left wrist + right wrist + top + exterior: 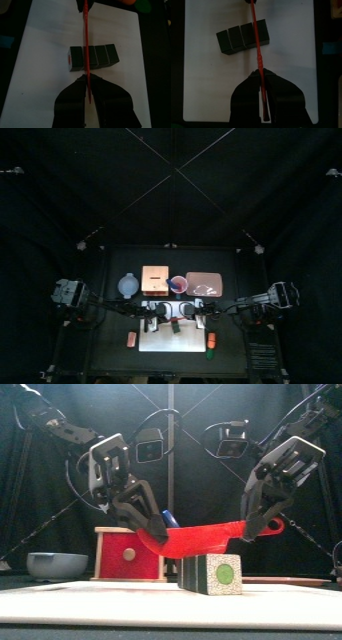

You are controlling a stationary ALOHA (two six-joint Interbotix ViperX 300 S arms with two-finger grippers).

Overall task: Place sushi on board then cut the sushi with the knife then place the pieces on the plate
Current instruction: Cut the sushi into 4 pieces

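I am looking into dimness: the black curtains (pixel 80 188) are swallowing most of the light. From above, the white cutting board (pixel 171 344) is glaring as the brightest patch. In both wrist views it is appearing dim and softly shadowed.

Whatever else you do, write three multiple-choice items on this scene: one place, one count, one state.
1. Where is the dark green toy sushi roll? A on the white cutting board; B on a pink tray; C in mid-air.
2. How many blocks does the roll show? A two; B four; C six.
3. What is the state of the red toy knife? A lying flat; B standing in a cup; C gripped by the left end effector and the right end effector.
Answers: 1 A, both wrist views show it resting there; 2 B, three seams split it; 3 C, both pairs of jaws close on it.
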